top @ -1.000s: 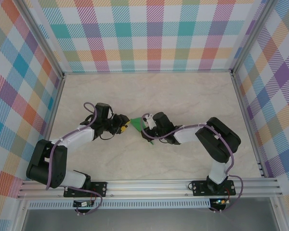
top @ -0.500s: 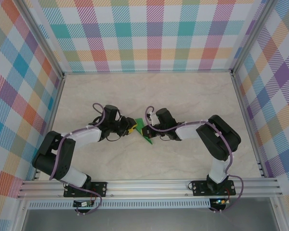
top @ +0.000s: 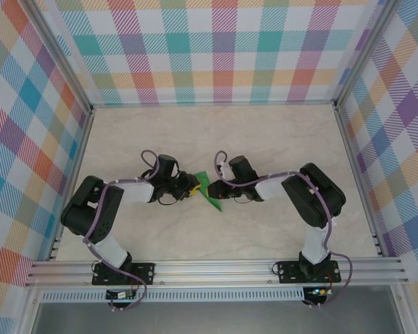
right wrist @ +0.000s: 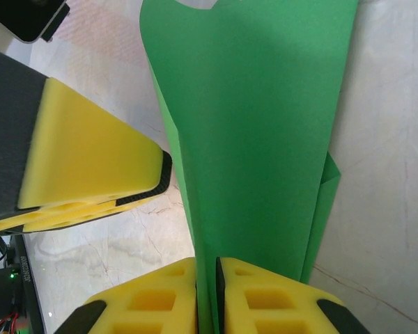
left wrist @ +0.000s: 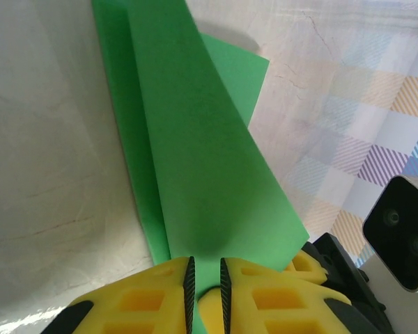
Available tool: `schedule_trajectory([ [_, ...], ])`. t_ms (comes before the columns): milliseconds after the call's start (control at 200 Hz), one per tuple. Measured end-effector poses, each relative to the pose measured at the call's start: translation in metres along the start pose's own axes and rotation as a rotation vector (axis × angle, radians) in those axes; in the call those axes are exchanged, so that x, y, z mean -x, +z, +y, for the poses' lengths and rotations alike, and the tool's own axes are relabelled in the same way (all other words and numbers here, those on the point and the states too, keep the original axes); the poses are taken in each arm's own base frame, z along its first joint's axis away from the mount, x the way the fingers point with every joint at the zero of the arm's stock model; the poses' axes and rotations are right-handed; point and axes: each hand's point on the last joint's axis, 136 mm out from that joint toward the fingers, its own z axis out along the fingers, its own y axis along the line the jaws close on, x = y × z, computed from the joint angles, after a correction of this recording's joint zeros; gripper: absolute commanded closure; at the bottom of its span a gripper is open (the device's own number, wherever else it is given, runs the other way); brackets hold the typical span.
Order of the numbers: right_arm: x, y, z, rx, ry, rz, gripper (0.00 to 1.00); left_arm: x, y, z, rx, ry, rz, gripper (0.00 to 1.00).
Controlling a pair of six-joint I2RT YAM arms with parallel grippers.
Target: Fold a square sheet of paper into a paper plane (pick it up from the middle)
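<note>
Your tabletop [top: 279, 136]: pale beige, marbled, evenly lit. Around you, back wall [top: 216, 49], left wall [top: 21, 139] and right wall [top: 397, 132]: pastel plaid panels. Two silver posts [top: 56, 52] at the far corners. Aluminium rails [top: 216, 268] along your near edge.

The right gripper [right wrist: 206, 270] pinches the folded green paper [right wrist: 258, 125] between its two yellow fingers, and the left gripper's big yellow finger [right wrist: 83, 167] sits just beside the paper's left edge, with the pale table [right wrist: 393, 209] behind.
</note>
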Motion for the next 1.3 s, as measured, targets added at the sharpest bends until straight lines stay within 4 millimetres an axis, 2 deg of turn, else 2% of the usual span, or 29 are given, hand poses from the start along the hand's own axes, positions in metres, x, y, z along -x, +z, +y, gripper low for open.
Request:
schedule_trajectory([
  [215,-0.002,0.000,-0.003,-0.001,0.012,0.010,0.83,0.002,0.004,-0.007,-0.019,0.010,0.007,0.82],
  [350,-0.004,0.001,-0.005,0.001,0.020,0.019,0.85,0.004,0.005,-0.010,-0.027,0.017,0.005,0.83],
  [960,-0.007,0.005,-0.007,0.004,0.068,0.051,0.88,0.002,0.011,-0.005,-0.021,0.015,0.027,0.83],
  [1120,-0.006,0.005,-0.006,0.007,0.068,0.052,0.84,0.003,0.014,-0.001,-0.015,0.017,0.030,0.84],
  [1305,-0.005,0.004,-0.002,0.020,0.080,0.069,0.75,0.003,0.016,0.000,-0.010,0.022,0.032,0.84],
])
